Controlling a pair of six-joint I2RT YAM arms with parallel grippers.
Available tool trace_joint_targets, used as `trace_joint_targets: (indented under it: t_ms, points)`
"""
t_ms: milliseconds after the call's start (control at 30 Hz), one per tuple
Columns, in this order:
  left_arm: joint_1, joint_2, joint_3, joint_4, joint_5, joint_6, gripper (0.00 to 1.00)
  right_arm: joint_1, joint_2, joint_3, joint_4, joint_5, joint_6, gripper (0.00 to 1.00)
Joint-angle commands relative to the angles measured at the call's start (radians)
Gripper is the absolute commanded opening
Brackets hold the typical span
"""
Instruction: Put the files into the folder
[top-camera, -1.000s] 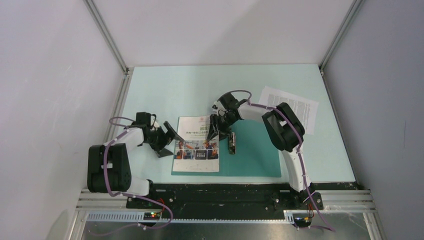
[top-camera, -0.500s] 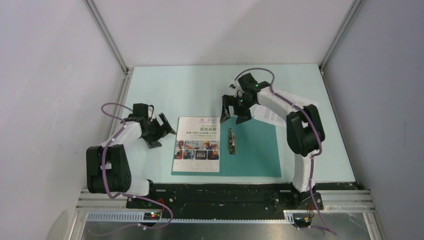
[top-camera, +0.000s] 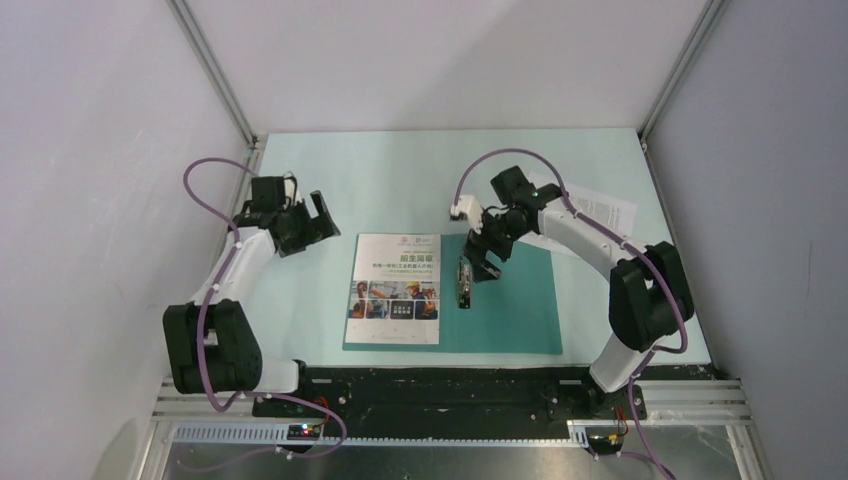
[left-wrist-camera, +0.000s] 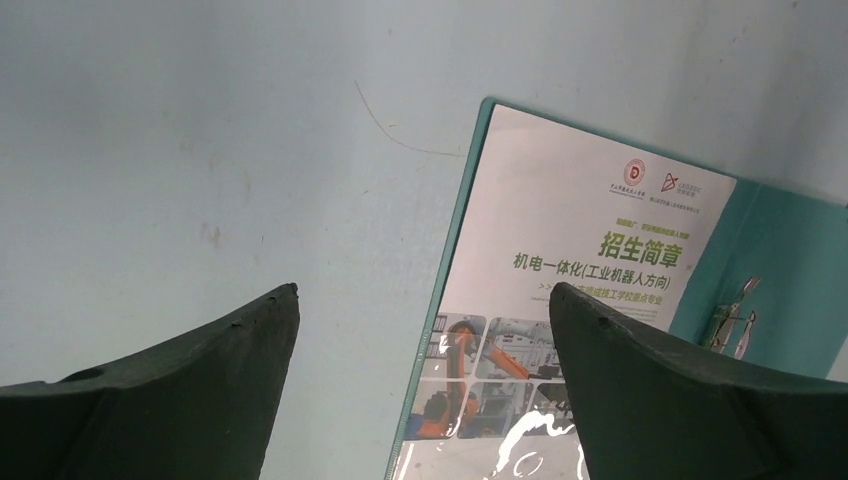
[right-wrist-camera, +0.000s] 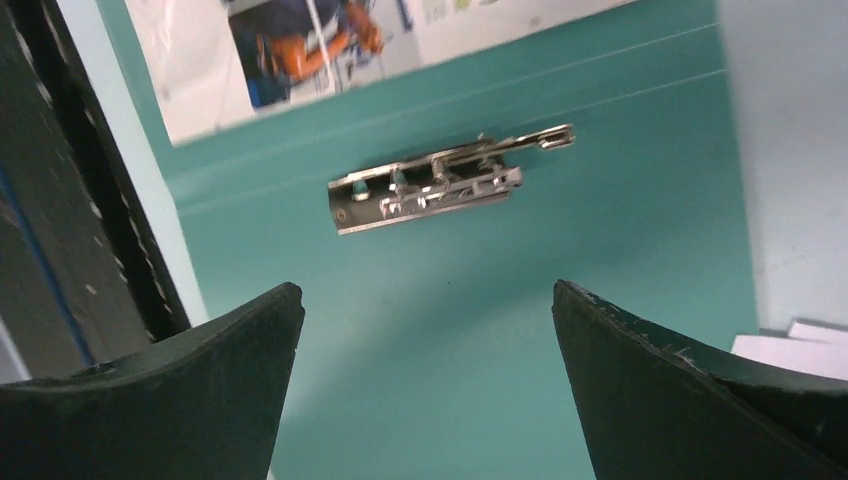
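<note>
The teal folder (top-camera: 520, 305) lies open on the table with its metal clip (top-camera: 463, 283) on the spine. The brochure page (top-camera: 395, 290) lies flat on its left half. The text sheet (top-camera: 600, 212) lies on the table at the back right, partly under my right arm. My right gripper (top-camera: 484, 260) is open and empty over the folder's right half beside the clip; its view shows the clip (right-wrist-camera: 440, 190), the folder (right-wrist-camera: 600, 150) and the brochure's edge (right-wrist-camera: 330, 40). My left gripper (top-camera: 305, 222) is open and empty, left of the folder; its view shows the brochure (left-wrist-camera: 580, 290).
The pale table (top-camera: 400, 180) is walled by white panels and aluminium posts. A black base rail (top-camera: 450, 385) runs along the near edge. A corner of white paper (right-wrist-camera: 800, 345) shows at the right wrist view's lower right.
My left gripper has drawn back and to the left, away from the brochure. My right gripper rose from the brochure's edge, swung to the back, then came over the folder by the clip.
</note>
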Motion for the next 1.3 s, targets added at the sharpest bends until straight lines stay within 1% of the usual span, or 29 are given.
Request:
trace_joint_targets:
  t_ms: [0, 67, 200, 233, 300, 367, 400, 500, 567, 667, 700, 733, 767, 800, 833, 867, 967, 1000, 1033, 1067, 1100, 1167, 1233, 1267]
  points:
    - [-0.016, 0.009, 0.044, 0.004, -0.019, 0.080, 1.00, 0.023, -0.025, -0.059, 0.027, -0.015, -0.355, 0.99]
    - [-0.021, 0.016, 0.046, 0.003, -0.015, 0.080, 1.00, 0.031, -0.002, -0.065, 0.041, -0.022, -0.403, 0.99]
    - [-0.024, 0.023, 0.044, -0.015, -0.017, 0.091, 1.00, 0.068, 0.053, -0.066, 0.072, 0.033, -0.433, 0.99]
    - [-0.023, 0.024, 0.044, -0.019, -0.014, 0.093, 1.00, 0.072, 0.059, -0.066, 0.099, 0.075, -0.416, 0.99]
    - [-0.024, 0.024, 0.046, -0.028, 0.002, 0.097, 1.00, 0.055, 0.062, -0.065, 0.154, 0.092, -0.327, 0.99]
    - [-0.029, 0.027, 0.056, -0.031, 0.020, 0.103, 1.00, -0.007, 0.051, -0.053, 0.195, 0.050, -0.216, 0.99]
    - [-0.033, 0.028, 0.067, -0.031, 0.022, 0.106, 1.00, -0.059, 0.047, -0.045, 0.198, 0.040, -0.140, 0.99]
    - [-0.054, 0.033, 0.103, -0.030, 0.056, 0.108, 1.00, -0.168, 0.029, -0.008, 0.199, 0.021, -0.038, 0.99]
    - [-0.100, 0.053, 0.144, -0.028, 0.082, 0.108, 1.00, -0.287, 0.028, 0.020, 0.196, 0.032, 0.026, 1.00]
    - [-0.175, 0.120, 0.243, -0.026, 0.107, 0.101, 1.00, -0.426, 0.058, 0.081, 0.181, 0.090, 0.193, 1.00]
    - [-0.192, 0.140, 0.267, -0.024, 0.110, 0.093, 1.00, -0.503, 0.092, 0.127, 0.172, 0.104, 0.284, 0.99]
    - [-0.229, 0.180, 0.321, -0.023, 0.114, 0.089, 1.00, -0.544, 0.111, 0.170, 0.152, 0.126, 0.326, 1.00]
    - [-0.247, 0.230, 0.349, -0.021, 0.115, 0.078, 1.00, -0.620, 0.137, 0.182, 0.151, 0.132, 0.396, 1.00]
    - [-0.286, 0.259, 0.414, -0.020, 0.119, 0.070, 1.00, -0.653, 0.143, 0.185, 0.165, 0.141, 0.422, 0.99]
    - [-0.304, 0.317, 0.488, -0.017, 0.122, 0.051, 1.00, -0.713, 0.148, 0.184, 0.172, 0.147, 0.456, 0.99]
    - [-0.342, 0.350, 0.524, -0.017, 0.130, 0.038, 1.00, -0.739, 0.158, 0.188, 0.167, 0.157, 0.467, 0.99]
    - [-0.414, 0.524, 0.717, -0.007, 0.155, -0.049, 1.00, -0.826, 0.183, 0.202, 0.126, 0.163, 0.484, 0.99]
    - [-0.451, 0.557, 0.755, 0.005, 0.171, -0.067, 1.00, -0.838, 0.190, 0.197, 0.114, 0.177, 0.485, 0.99]
    - [-0.469, 0.624, 0.828, 0.013, 0.178, -0.100, 1.00, -0.859, 0.193, 0.193, 0.110, 0.185, 0.493, 1.00]
    - [-0.505, 0.656, 0.861, 0.029, 0.187, -0.118, 1.00, -0.879, 0.199, 0.182, 0.102, 0.206, 0.500, 0.99]
    - [-0.522, 0.720, 0.927, 0.036, 0.190, -0.155, 1.00, -0.888, 0.202, 0.175, 0.099, 0.220, 0.514, 1.00]
    - [-0.574, 0.803, 1.012, 0.064, 0.201, -0.211, 0.99, -0.916, 0.206, 0.151, 0.097, 0.263, 0.538, 0.99]
    - [-0.636, 0.870, 1.066, 0.107, 0.231, -0.263, 0.98, -0.948, 0.211, 0.128, 0.101, 0.291, 0.557, 0.99]
    - [-0.648, 0.888, 1.078, 0.135, 0.240, -0.301, 0.97, -0.970, 0.219, 0.119, 0.103, 0.293, 0.568, 1.00]
